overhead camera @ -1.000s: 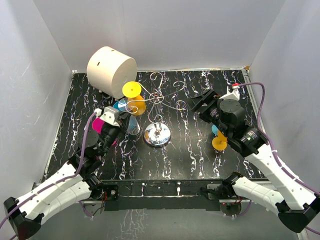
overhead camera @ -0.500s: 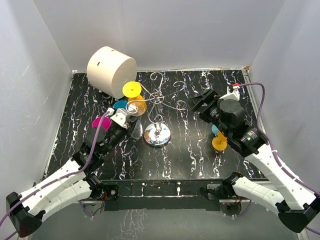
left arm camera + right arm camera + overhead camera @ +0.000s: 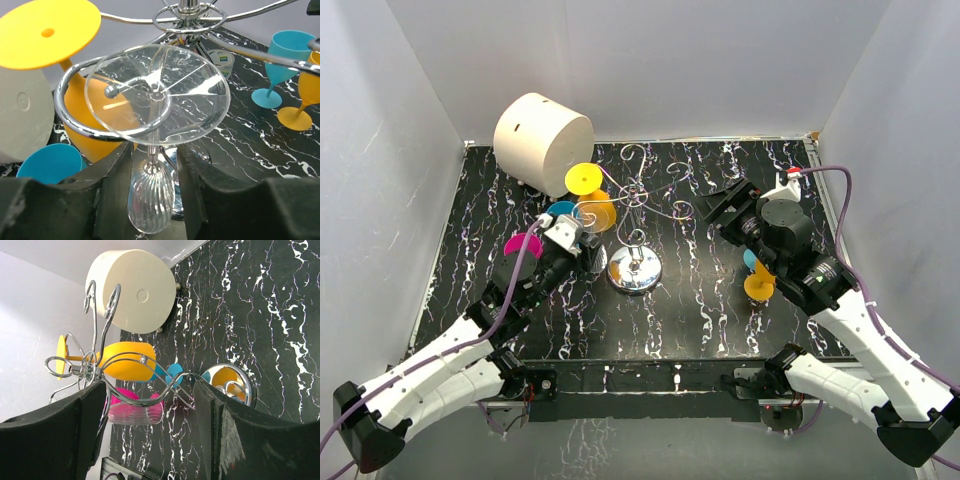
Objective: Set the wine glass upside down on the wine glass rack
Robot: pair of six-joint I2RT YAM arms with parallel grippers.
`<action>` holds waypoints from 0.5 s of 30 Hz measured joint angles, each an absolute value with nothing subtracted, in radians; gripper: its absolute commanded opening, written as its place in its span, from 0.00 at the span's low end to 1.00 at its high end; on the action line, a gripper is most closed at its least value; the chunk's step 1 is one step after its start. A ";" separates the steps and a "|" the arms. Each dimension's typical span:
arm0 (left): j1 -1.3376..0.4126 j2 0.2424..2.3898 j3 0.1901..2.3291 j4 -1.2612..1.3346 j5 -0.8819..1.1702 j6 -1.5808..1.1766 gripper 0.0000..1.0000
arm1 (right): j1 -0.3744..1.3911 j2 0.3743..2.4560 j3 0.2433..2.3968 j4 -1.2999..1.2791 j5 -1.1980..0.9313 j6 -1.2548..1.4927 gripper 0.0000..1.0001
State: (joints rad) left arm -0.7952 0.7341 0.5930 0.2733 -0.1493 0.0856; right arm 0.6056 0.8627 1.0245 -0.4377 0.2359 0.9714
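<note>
At the middle of the black marbled table (image 3: 700, 300) stands the wine glass rack (image 3: 638, 205), its round chrome base (image 3: 634, 270) shining. No writing can be read on any of the things in view.

The clear wine glass (image 3: 157, 92) hangs upside down on the rack's near-left arm. Its flat foot rests on top of a curled wire ring, its stem drops through the ring, and its ribbed bowl points mouth down. The left gripper (image 3: 155, 155) is at that glass with its jaws parted. The bowl sits between the two fingers, and a gap shows on the right side.

Just left of it a yellow glass (image 3: 95, 125) also hangs mouth down from another curl, its yellow foot on top. Beyond that, at the far left, a big cream cylinder (image 3: 542, 135) lies on its side.

Beside the left arm are a pink glass (image 3: 520, 245) and a turquoise glass (image 3: 50, 162), both partly hidden.

To the right of the rack a blue glass (image 3: 287, 55) and an orange glass (image 3: 305, 95) stand upright just beside each other, mouths up. Only the blue one's own colour shows inside it.

The right gripper (image 3: 150, 390) hangs right of the rack, clear of its wires, its jaws spread wide and gripping nothing.
</note>
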 measured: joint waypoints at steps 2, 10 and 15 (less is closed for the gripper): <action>-0.795 0.731 0.593 0.252 -0.149 0.078 0.52 | 0.606 0.863 1.024 -0.438 0.236 0.971 0.68; -0.795 0.651 0.601 0.138 -0.141 0.031 0.63 | 0.606 0.855 1.024 -0.446 0.240 0.975 0.68; -0.795 0.572 0.631 0.038 -0.136 0.014 0.64 | 0.606 0.836 1.024 -0.497 0.281 0.975 0.67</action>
